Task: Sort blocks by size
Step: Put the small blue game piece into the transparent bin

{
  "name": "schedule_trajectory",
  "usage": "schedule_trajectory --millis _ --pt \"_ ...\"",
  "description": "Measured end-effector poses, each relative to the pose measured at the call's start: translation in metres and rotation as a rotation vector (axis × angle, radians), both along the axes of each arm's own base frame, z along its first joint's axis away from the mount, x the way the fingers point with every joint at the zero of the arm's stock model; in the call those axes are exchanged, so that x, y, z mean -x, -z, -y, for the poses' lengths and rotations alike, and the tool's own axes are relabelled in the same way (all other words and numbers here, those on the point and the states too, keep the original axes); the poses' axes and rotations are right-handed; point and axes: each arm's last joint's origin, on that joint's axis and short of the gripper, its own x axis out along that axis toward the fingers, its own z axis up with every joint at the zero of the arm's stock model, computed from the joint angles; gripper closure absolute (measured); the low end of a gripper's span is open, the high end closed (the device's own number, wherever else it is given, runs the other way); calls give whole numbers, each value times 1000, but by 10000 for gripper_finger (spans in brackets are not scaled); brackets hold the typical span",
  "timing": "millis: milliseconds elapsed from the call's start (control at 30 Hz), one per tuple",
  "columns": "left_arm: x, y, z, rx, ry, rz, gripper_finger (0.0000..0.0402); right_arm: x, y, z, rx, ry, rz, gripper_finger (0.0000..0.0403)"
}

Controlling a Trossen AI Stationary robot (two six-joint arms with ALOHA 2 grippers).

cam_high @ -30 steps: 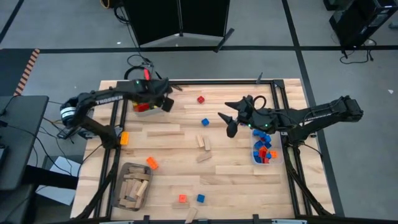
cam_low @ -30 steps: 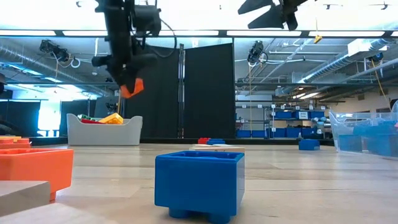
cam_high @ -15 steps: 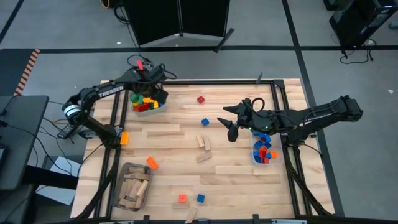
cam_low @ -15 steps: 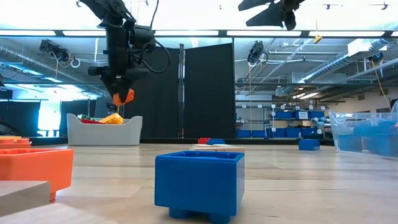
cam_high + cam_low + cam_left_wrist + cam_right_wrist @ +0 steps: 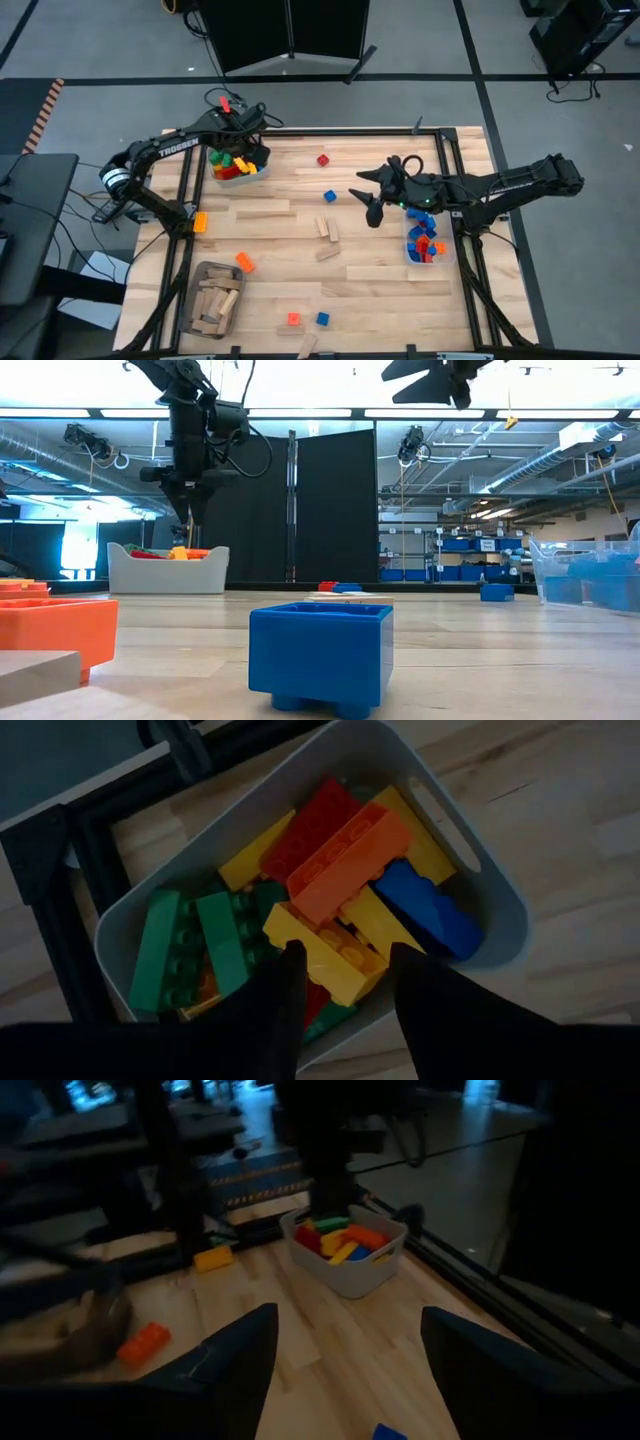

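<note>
My left gripper (image 5: 243,152) hangs open and empty over the grey bin (image 5: 236,177) at the table's far left; it also shows in the left wrist view (image 5: 345,970). The bin holds several long bricks, green, yellow, red and blue. An orange brick (image 5: 350,860) lies on top of them. My right gripper (image 5: 366,193) is open wide and empty, raised above the table's middle right, beside a blue brick (image 5: 329,196). Loose bricks lie on the table: red (image 5: 323,159), orange (image 5: 244,262), blue (image 5: 322,319). Tan wooden pieces (image 5: 326,228) lie flat near the middle.
A clear bin (image 5: 440,256) with small blue and red bricks stands at the right edge. A bin of wooden pieces (image 5: 212,297) stands near the front left. An orange brick (image 5: 200,221) lies at the left edge.
My left gripper has carried the orange brick toward the table's far left, over the grey bin, and let it go. The brick has fallen into the bin and lies on the other bricks. My right gripper has shifted slightly toward the near edge.
</note>
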Motion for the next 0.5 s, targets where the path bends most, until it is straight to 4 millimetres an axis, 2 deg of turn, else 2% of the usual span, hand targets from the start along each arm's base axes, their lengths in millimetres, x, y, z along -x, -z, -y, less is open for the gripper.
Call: schedule_trajectory --millis 100,200,333,433,500 --pt "0 0 0 0 0 0 249 -1 0 -2 42 -74 -27 163" --pt "-1 0 0 -5 0 6 249 -1 0 -5 104 -125 -55 205" --pt "-2 0 1 -6 2 10 249 -1 -1 -8 223 -173 -92 291" --pt "-5 0 4 -5 18 10 249 -1 -3 -9 250 -197 -79 365" --pt "-7 0 7 -4 35 9 249 -1 -3 -9 245 -196 -69 390"
